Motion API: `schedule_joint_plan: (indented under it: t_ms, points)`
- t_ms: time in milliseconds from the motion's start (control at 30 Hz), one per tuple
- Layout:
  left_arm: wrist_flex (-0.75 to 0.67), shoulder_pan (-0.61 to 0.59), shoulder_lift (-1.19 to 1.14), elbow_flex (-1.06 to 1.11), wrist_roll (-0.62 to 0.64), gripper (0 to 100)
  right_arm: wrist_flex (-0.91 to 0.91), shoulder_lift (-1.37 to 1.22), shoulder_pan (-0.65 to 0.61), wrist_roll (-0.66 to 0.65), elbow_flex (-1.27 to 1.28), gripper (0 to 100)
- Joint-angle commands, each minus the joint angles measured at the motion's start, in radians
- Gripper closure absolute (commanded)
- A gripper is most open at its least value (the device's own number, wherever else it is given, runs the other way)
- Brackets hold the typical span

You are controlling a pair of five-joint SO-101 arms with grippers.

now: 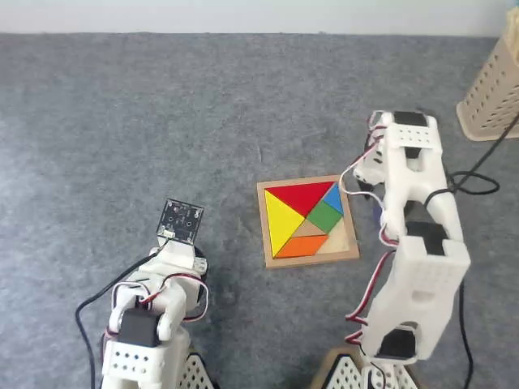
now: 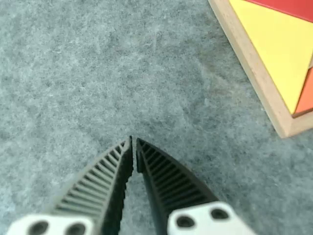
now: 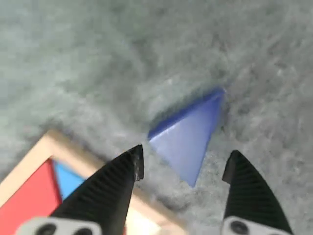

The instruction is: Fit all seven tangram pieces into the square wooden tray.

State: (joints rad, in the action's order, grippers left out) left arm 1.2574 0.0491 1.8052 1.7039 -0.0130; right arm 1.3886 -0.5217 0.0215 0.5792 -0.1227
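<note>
I am seeing the left gripper [image 2: 133, 147] sitting near left over the grey carpet [image 1: 122, 121], its jaws closed on nothing. The wooden tray [image 1: 262, 223] is lying at centre, holding coloured pieces [image 1: 284, 219]. Just right of the tray, the right gripper [image 3: 186, 156] is straddling the blue triangle [image 3: 188, 132], jaws wide.

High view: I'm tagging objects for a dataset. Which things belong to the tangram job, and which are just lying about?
Job:
- square wooden tray
- coloured pieces in it, including the large red triangle and large yellow triangle
- loose dark blue triangle on the carpet beside the tray

Lying about:
- beige perforated holder at the far right edge
- grey carpet underneath
</note>
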Motion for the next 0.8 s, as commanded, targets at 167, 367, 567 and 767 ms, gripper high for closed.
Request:
schedule_joint_plan:
  t_ms: [167,367,567,767]
  points:
    - [0.006,0.006,0.021,-0.019,0.008,99,-0.015,-0.061,0.010,0.008,-0.075,74.5]
    - [0.006,0.006,0.021,-0.019,0.008,99,-0.024,-0.059,0.019,0.015,-0.077,74.5]
    - [0.006,0.006,0.021,-0.019,0.008,99,-0.053,-0.070,0.027,0.164,-0.098,74.5]
    - [0.006,0.006,0.021,-0.019,0.008,99,-0.087,-0.068,0.031,0.175,-0.098,74.5]
